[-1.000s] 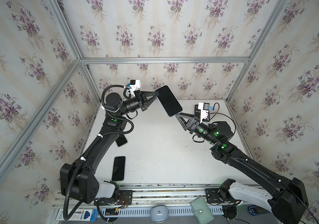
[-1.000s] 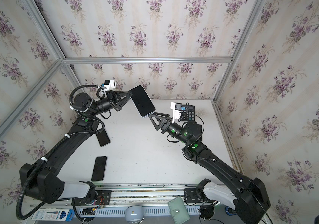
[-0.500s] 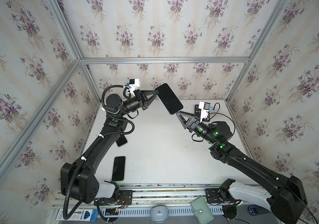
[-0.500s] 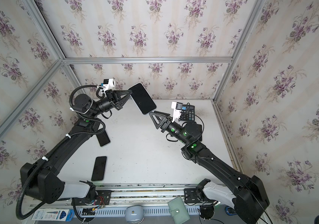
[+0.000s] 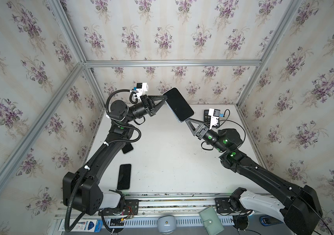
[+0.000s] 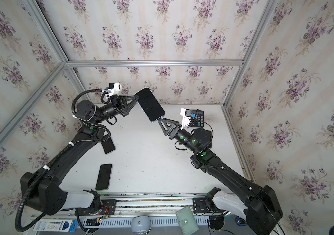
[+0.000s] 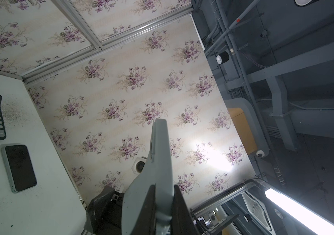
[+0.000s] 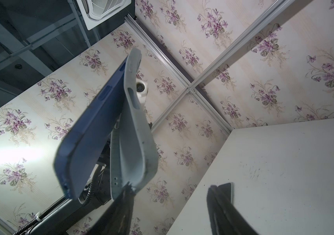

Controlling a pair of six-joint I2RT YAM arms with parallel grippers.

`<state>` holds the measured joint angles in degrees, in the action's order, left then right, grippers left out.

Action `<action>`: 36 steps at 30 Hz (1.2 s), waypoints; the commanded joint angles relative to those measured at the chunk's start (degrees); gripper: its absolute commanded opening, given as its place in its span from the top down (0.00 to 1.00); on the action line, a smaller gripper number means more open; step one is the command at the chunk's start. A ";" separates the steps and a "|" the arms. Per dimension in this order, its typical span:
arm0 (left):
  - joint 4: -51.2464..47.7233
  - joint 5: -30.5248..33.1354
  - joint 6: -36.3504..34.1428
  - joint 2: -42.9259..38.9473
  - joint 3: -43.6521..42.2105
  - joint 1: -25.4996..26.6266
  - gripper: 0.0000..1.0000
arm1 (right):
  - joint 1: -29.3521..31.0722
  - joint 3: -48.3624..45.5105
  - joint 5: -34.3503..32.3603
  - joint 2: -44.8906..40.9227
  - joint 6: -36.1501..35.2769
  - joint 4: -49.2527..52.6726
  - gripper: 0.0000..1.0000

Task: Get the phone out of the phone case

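- In both top views the left arm is raised, and the left pincer (image 5: pixel 163 99) holds the cased phone (image 5: pixel 179 104) by its upper end. The right pincer (image 6: pixel 161 121) touches the lower end. Both poses have barely changed.
- Left wrist: the fingers (image 7: pixel 148 209) pinch the grey phone case (image 7: pixel 160 154).
- Right wrist: the jaws stand apart, narrower than before. The phone peels from the case beside one finger.

I'm seeing a navy-blue flat phone (image 8: pixel 84 142), a pale grey-blue soft case (image 8: pixel 135 142), a white desk (image 8: pixel 284 173), and cream walls (image 8: pixel 243 50) wearing purple flower sprigs.
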<state>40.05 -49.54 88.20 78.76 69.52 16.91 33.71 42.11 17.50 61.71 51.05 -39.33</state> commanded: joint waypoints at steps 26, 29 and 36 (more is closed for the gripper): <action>4.25 -4.61 -0.21 0.08 -2.43 1.81 1.00 | -0.17 -4.61 -4.14 -2.23 5.83 -4.40 0.43; 4.35 -4.51 -0.40 0.23 -2.67 1.82 1.00 | -0.22 -5.61 -4.74 -2.22 7.02 -6.35 0.41; 4.37 -4.74 -0.84 0.50 -3.43 1.81 1.00 | -0.34 -5.94 -4.31 -1.44 8.08 -7.98 0.36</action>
<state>40.69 -49.98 86.00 79.26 66.35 18.50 33.52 36.07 15.16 59.86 57.71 -43.24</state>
